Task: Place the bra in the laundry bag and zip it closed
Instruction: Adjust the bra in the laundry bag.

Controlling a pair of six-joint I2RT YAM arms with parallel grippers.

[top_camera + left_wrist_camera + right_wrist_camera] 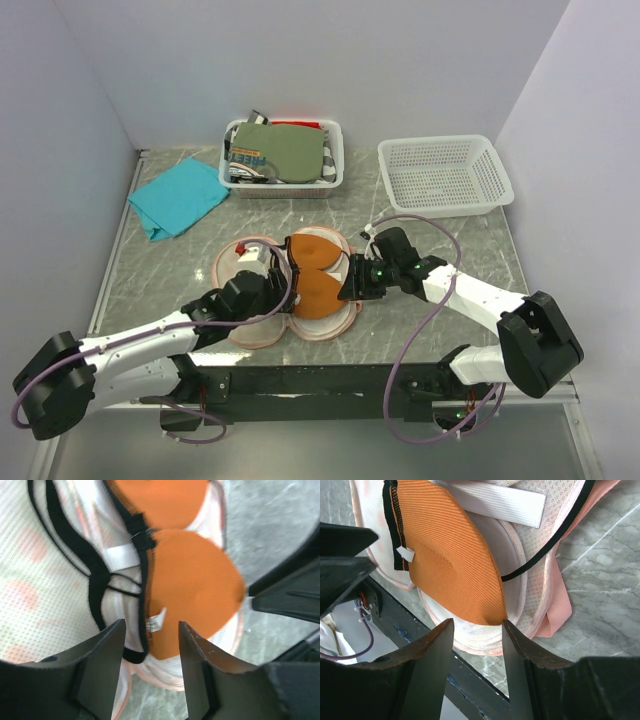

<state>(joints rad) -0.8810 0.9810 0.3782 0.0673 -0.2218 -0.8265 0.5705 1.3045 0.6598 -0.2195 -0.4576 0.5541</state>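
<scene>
Bra [320,290], one; laundry bag [228,270], one

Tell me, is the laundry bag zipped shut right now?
No, the laundry bag lies spread open, with the orange cups of the bra in plain sight inside it.

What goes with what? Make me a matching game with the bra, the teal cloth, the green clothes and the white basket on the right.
1. bra
2. teal cloth
3. olive-green clothes
4. right white basket

A. flat on the table, far left
B. in the full basket
C. on the open laundry bag
D. empty

Pairs: 1-C, 2-A, 3-B, 4-D.
</scene>
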